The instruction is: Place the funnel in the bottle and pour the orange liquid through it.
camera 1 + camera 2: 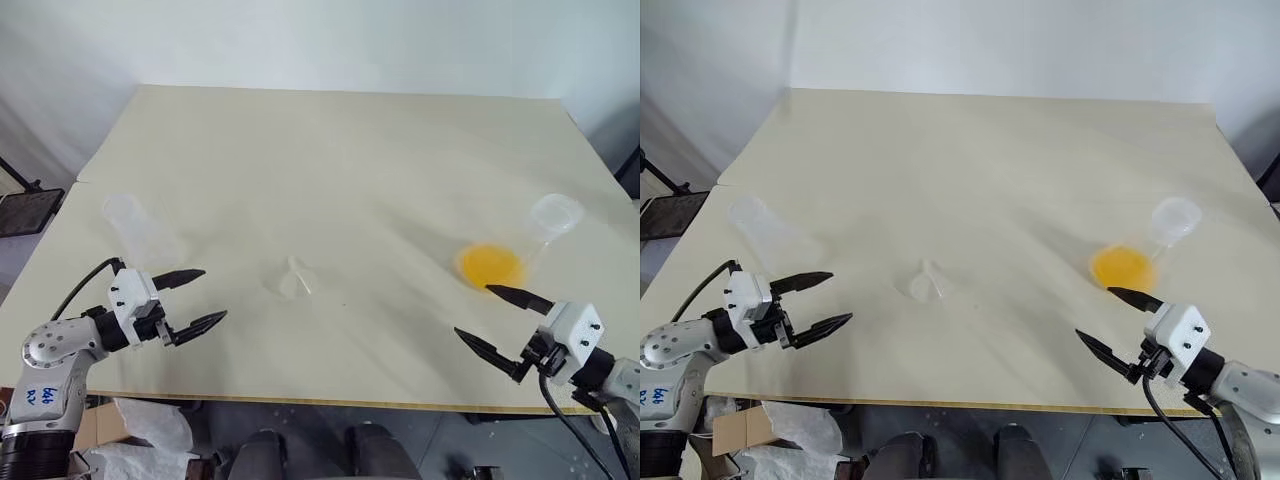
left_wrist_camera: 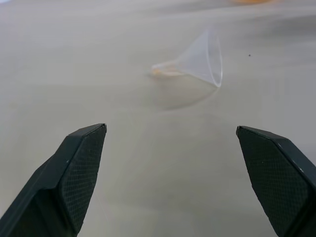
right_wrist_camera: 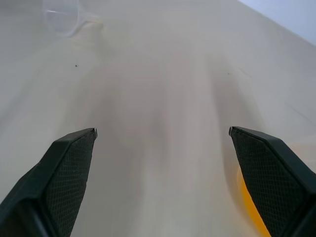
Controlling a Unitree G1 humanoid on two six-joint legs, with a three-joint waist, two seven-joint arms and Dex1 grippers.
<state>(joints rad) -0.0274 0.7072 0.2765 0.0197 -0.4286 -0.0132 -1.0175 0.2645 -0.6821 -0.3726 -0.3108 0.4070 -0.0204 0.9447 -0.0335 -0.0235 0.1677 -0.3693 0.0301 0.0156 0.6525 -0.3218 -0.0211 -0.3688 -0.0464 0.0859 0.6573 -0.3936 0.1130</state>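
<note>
Left gripper (image 1: 193,299) released, jaws spread, hovering over counter (image 1: 330,150) near edge — bottle (image 1: 135,225) just beyond. Right gripper (image 1: 503,320) likewise spread, near flask holding orange liquid (image 1: 490,265). Funnel (image 1: 296,279) on its side, mid-counter between grippers.

Cream table (image 1: 330,150) bears funnel (image 1: 295,278) and apparently two flasks (image 1: 135,225).
</note>
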